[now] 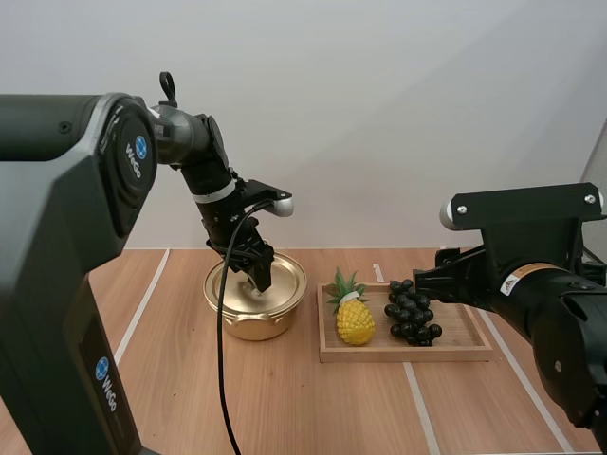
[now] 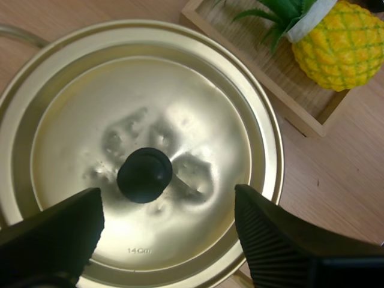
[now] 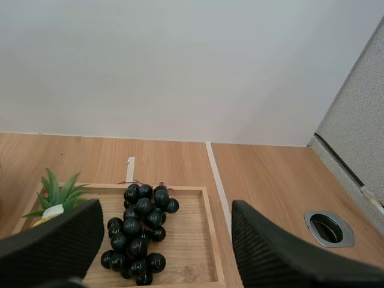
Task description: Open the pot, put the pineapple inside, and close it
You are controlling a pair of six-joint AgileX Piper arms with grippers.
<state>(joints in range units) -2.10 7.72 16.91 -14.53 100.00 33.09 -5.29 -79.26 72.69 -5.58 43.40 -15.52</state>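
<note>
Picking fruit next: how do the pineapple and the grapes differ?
The pineapple is yellow with a green crown; the grapes are a dark bunch. The pineapple lies at the tray's left end, nearer the pot; the grapes sit mid-tray. Both rest in the tray.

Left hand (image 1: 258,278) downturned, fingers wide apart; right hand (image 3: 167,211) level, fingers likewise apart, both empty.

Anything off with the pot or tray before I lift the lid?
The gold lid looks dented around its black knob; otherwise it sits squarely on the pot. The pineapple and grapes lie tidy in the wooden tray.
</note>
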